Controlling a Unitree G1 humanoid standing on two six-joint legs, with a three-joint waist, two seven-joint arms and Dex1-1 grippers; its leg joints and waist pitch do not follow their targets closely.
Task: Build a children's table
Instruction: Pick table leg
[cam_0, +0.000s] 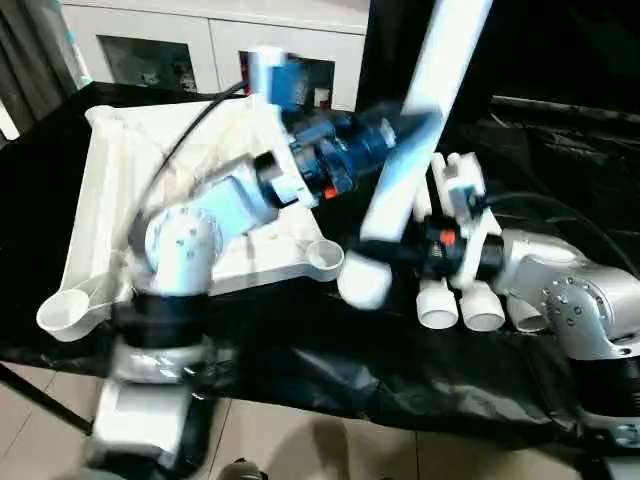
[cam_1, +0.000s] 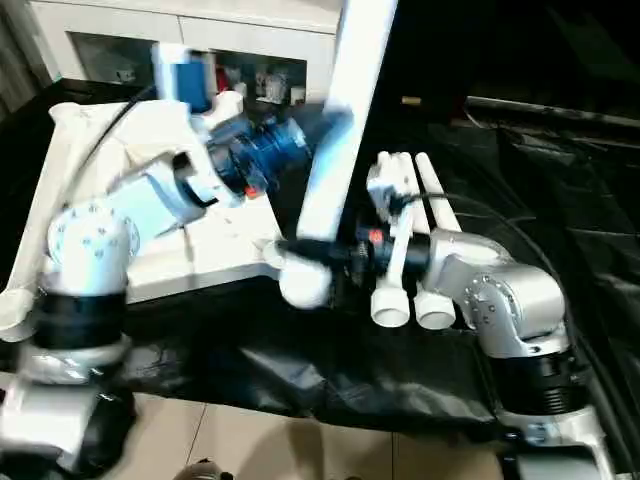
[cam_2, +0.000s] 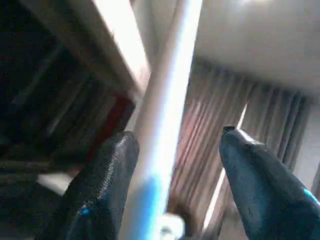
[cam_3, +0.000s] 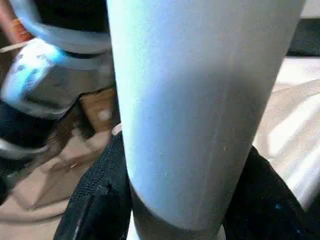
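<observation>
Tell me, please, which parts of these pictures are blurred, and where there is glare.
Left eye view: the raised leg and the left arm are smeared by motion, while the tabletop stays fairly sharp. Right wrist view: the leg sits so close that its surface is soft. Left wrist view: strong light washes out the upper part, and the fingers are hazy.
</observation>
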